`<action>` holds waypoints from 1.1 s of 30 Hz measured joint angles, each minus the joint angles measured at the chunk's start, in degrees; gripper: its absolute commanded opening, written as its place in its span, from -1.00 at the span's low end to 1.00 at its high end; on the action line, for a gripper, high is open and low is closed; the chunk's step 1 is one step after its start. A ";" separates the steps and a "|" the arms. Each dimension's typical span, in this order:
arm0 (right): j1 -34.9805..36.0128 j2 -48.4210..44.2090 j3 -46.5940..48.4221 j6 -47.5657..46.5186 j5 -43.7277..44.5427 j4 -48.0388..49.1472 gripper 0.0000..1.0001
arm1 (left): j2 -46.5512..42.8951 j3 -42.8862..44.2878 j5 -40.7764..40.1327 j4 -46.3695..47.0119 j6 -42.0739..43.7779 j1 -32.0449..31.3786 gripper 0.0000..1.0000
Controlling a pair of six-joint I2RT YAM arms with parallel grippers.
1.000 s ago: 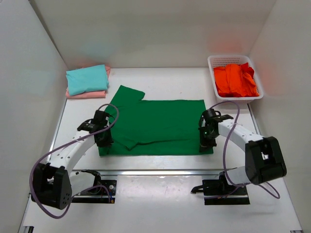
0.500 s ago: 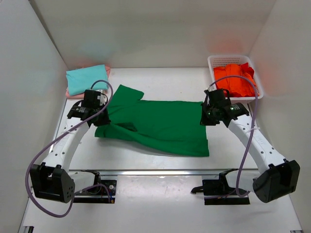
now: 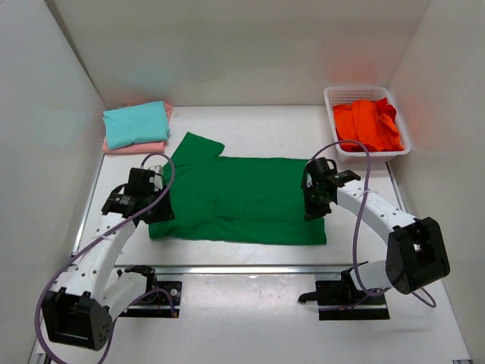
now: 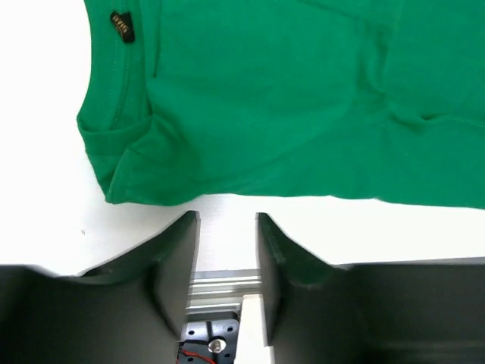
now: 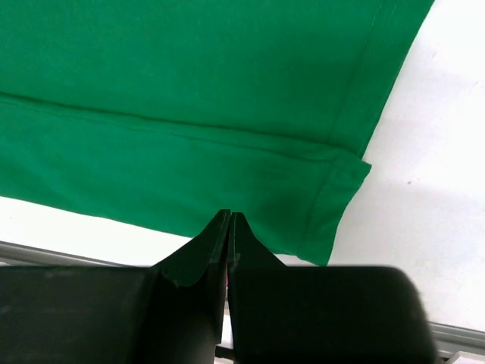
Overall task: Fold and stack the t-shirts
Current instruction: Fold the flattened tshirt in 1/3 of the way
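The white table (image 3: 258, 121) carries everything. Most of the space between the two grippers is taken by the green shirt (image 3: 242, 201), which lies flat with one sleeve pointing away past the left gripper (image 3: 158, 212). The shirt's near left corner lies just ahead of that gripper, and its near right corner lies by the right gripper (image 3: 312, 208).

Well beyond the right gripper and off to its right stands a white basket (image 3: 331, 98) holding a crumpled orange shirt (image 3: 367, 125). Well beyond the left gripper, slightly to its left, a folded teal shirt (image 3: 136, 123) rests on a folded pink shirt (image 3: 136, 147). Only the top view shows these.

In the left wrist view, the left gripper (image 4: 227, 220) has its fingers a narrow gap apart with nothing between them. Bare table and a metal rail show through the gap. The green shirt (image 4: 303, 98) starts just past the fingertips.

In the right wrist view, the right gripper (image 5: 229, 216) has its fingers pressed together. Their tips sit over the near hem of the green shirt (image 5: 189, 76), close to its right corner. Whether cloth is pinched between them cannot be told. This view also shows a doubled layer along that near edge, which the top view barely shows.

Only the left wrist view shows the small dark label (image 4: 121, 25) inside the collar, ahead and to the left of the fingers. Its yellowish writing is too small to read.
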 measured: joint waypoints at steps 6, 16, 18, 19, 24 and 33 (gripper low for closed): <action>-1.11 -1.77 -1.70 -0.04 -1.03 0.24 -1.00 | -4.15 -3.13 2.54 -0.09 -1.31 -0.74 0.13; -2.95 0.92 -5.53 0.11 -2.12 6.05 -1.00 | -3.21 -8.04 1.11 9.94 -3.58 -0.24 -0.24; -2.86 2.14 -6.14 0.11 -2.29 6.97 -1.00 | -1.38 -9.31 0.61 12.57 -3.93 -0.46 -0.25; -2.86 2.69 -6.36 0.02 -2.40 7.17 -0.99 | -0.07 -9.70 0.22 13.53 -4.00 -0.66 -0.26; -3.76 6.62 -6.62 -1.44 -3.15 7.26 -1.00 | 10.67 -10.27 -0.74 14.51 -3.82 -1.55 -0.22; -7.37 11.50 -3.37 -3.56 -7.04 4.17 -0.99 | 18.73 -9.22 -1.20 12.74 -3.76 -1.88 -0.42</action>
